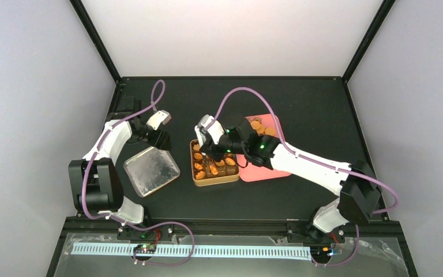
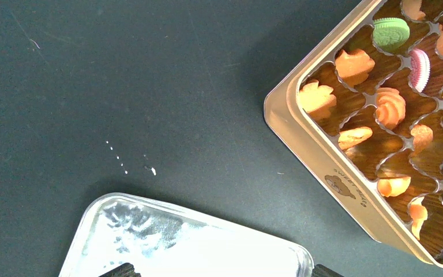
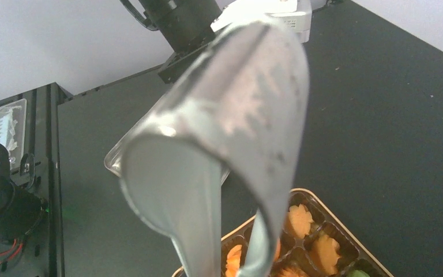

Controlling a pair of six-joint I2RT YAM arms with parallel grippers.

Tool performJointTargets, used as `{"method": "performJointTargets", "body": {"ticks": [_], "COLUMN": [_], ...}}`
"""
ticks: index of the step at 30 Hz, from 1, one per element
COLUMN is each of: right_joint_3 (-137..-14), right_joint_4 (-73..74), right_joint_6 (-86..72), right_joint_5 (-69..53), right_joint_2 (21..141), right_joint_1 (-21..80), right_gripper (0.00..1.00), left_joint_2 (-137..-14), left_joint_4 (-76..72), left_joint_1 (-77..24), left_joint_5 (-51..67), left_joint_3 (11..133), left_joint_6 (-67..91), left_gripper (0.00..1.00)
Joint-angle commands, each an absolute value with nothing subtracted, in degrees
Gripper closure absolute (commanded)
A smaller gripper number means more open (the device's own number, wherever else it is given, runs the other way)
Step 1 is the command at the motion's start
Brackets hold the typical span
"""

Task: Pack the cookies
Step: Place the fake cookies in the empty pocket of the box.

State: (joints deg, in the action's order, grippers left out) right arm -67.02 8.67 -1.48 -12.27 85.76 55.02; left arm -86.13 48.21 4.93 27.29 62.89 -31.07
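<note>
**Item 1, writing.** The golden-brown compartmented metal tin (image 2: 300,135) has a small bear-face mark (image 2: 339,186) on its rim, at the lower right of my left wrist view. I cannot read the curved lettering beside it for certain.

**Item 2, cookies (image 2: 390,107).** Small orange-golden flower, swirl and round pieces sit in the tin's compartments, most lying flat or leaning on a cell wall. Being roundish, they show no clear long axis. One green sandwich cookie (image 2: 391,32) lies nearly flat at the upper right. One pink cookie (image 2: 420,69) stands on edge just below it. More orange ones sit on the pink plate (image 1: 263,171), right of the tin in the top view.

**Item 3.** The silver lid (image 2: 207,248) lies flat on the black tabletop (image 2: 121,86), left of the tin and apart from it.

**Item 4.** The left gripper (image 1: 162,140) has its jaws wide and holds nothing. It is by the lid's upper edge in the top view.

**Item 5.** The right gripper (image 1: 212,149) is clamped on shiny metal tongs (image 3: 231,133), whose arms point down toward the tin.
</note>
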Motion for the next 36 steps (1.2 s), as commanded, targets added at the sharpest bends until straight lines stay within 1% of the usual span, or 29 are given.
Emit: {"method": "performJointTargets", "body": {"ticks": [1,11,16,19,31,36], "right_joint_3": [-69.0,-68.9,-69.2,-68.9,-68.2,-68.0], "right_joint_4": [5.4,3.2,3.2,3.1,3.5,3.9], "right_joint_6": [0.5,1.9,1.4,1.0,0.4,0.4], "right_joint_5": [-14.1,-12.8,-13.1,-13.0,-12.3,-11.5], "right_joint_2": [87.1,89.6,90.1,89.8,88.2,87.5], "right_joint_1": [55.4,55.4,55.4,55.4,55.4,55.4], "right_gripper": [0.95,0.93,0.88,0.82,0.75,0.75], "left_joint_2": [-85.6,-85.4,-85.3,-85.4,-85.3,-85.4], "left_joint_4": [49.4,49.8,49.9,49.8,49.9,49.8], "left_joint_1": [5.6,5.7,5.8,5.8,5.7,5.8], "left_joint_5": [28.4,28.2,28.1,28.1,28.5,28.8], "left_joint_3": [64.7,64.8,64.8,64.9,65.0,65.2], "left_joint_6": [-32.0,-32.3,-32.4,-32.4,-32.3,-32.2], "left_gripper": [0.2,0.2,0.2,0.2,0.2,0.2]}}
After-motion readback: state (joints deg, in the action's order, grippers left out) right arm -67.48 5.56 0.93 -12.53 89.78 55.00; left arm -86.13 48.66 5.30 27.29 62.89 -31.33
